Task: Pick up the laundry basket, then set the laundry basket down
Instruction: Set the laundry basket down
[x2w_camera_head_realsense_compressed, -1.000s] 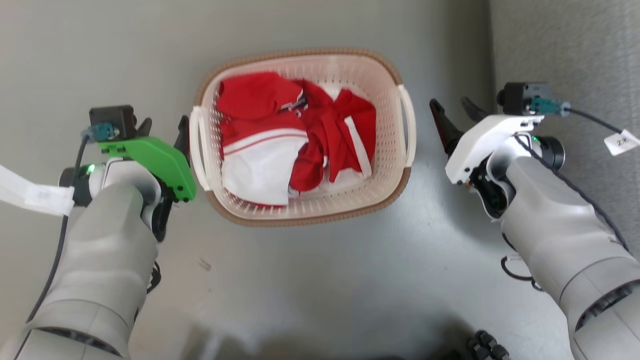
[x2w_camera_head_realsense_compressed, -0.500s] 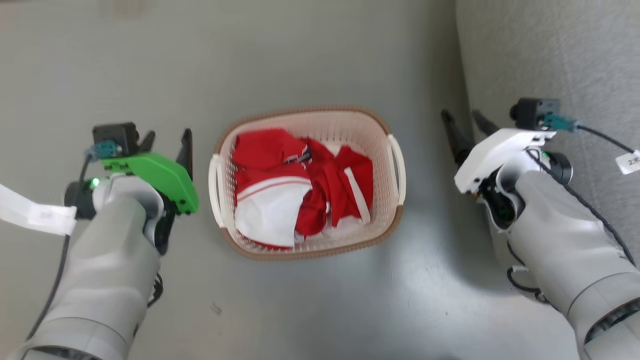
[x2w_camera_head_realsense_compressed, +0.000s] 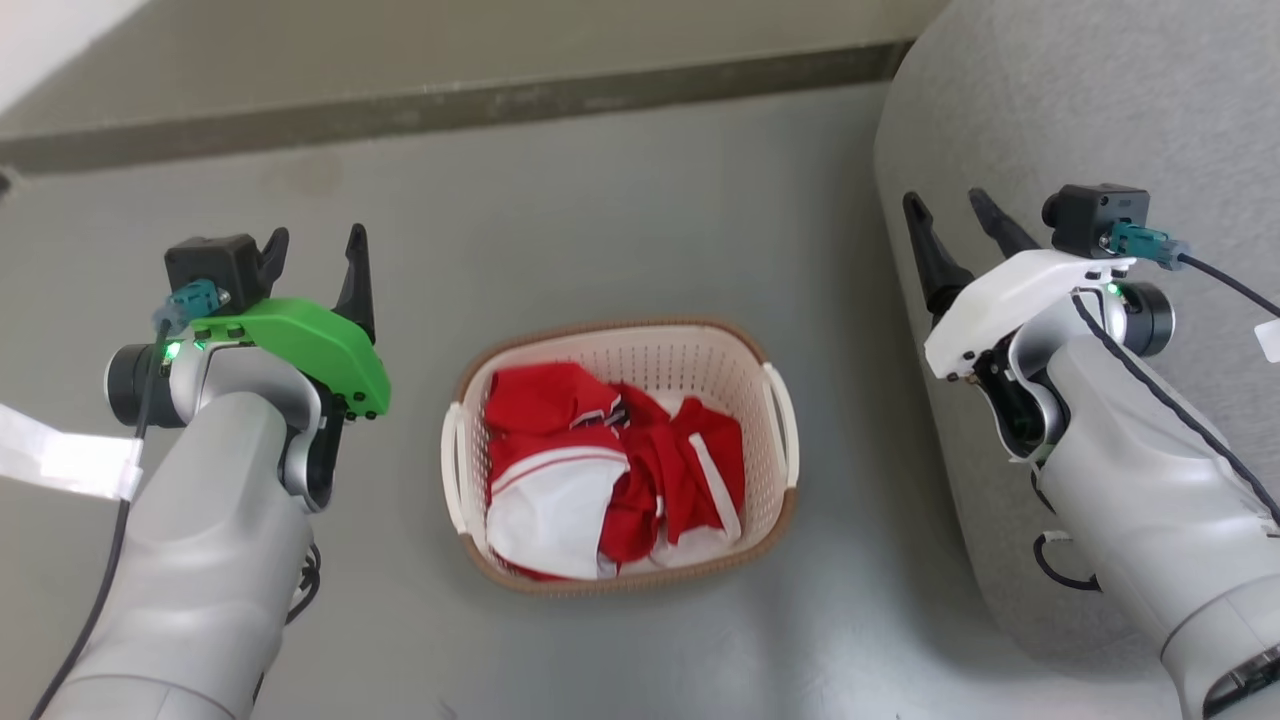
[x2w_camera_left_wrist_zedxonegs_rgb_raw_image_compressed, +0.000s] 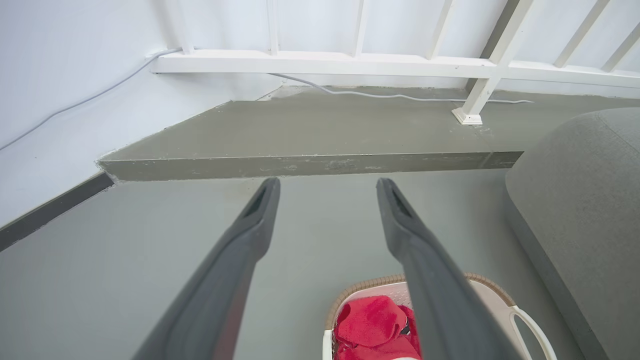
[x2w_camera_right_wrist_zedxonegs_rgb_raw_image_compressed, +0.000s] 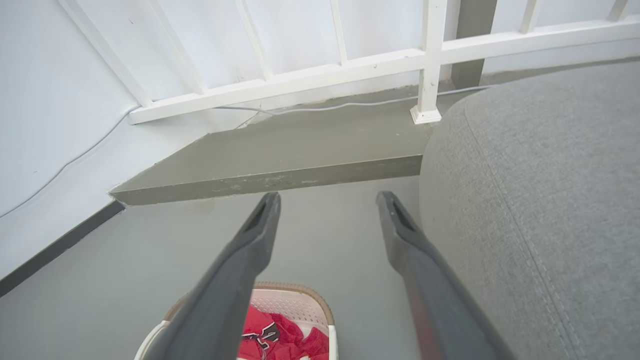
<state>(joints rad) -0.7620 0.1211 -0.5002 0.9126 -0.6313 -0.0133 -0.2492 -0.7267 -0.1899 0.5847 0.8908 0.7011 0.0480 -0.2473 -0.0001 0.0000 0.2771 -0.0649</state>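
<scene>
Your laundry basket (x2w_camera_head_realsense_compressed: 655, 358) sat on the floor (x2w_camera_head_realsense_compressed: 620, 200), between the two sets of jaws and behind their tips. Its long axis ran from the left jaws toward the right jaws. Both were spread and held nothing. A second earlier the left jaws were just beside its handle (x2w_camera_head_realsense_compressed: 450, 470); both now stood well clear.

Parted jaws, laundry basket (x2w_camera_left_wrist_zedxonegs_rgb_raw_image_compressed: 360, 291) lower right

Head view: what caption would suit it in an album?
Laundry basket of red and white clothes on the grey floor, open left gripper and open right gripper to either side.
</scene>
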